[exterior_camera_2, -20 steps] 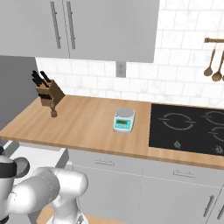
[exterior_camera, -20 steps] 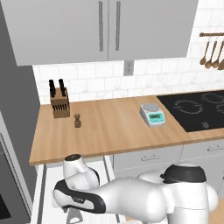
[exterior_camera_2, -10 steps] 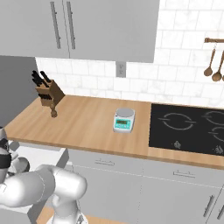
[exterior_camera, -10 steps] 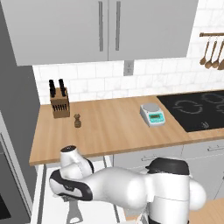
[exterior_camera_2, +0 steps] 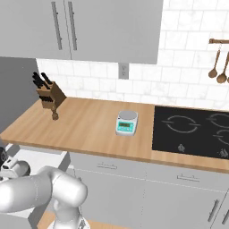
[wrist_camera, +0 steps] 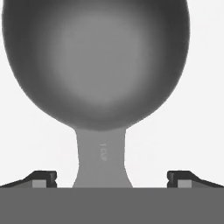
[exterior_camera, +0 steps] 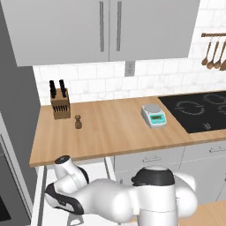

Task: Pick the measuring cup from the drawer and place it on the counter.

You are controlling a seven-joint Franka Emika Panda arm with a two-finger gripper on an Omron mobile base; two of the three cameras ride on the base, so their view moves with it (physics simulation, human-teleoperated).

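While the jaws stand apart astride its handle, the measuring cup (wrist_camera: 96, 61) lies on the drawer (wrist_camera: 201, 109) floor.

Home kitchen, wooden counter (exterior_camera: 114, 128), black cooktop (exterior_camera: 198, 110), knife block (exterior_camera: 60, 105), grey wall cabinets (exterior_camera: 106, 28), tiled backsplash (exterior_camera: 145, 79)

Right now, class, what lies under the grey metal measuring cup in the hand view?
Under the round grey metal measuring cup shows the drawer's plain white floor. The patch directly beneath its bowl and flat handle is covered, so unseen.
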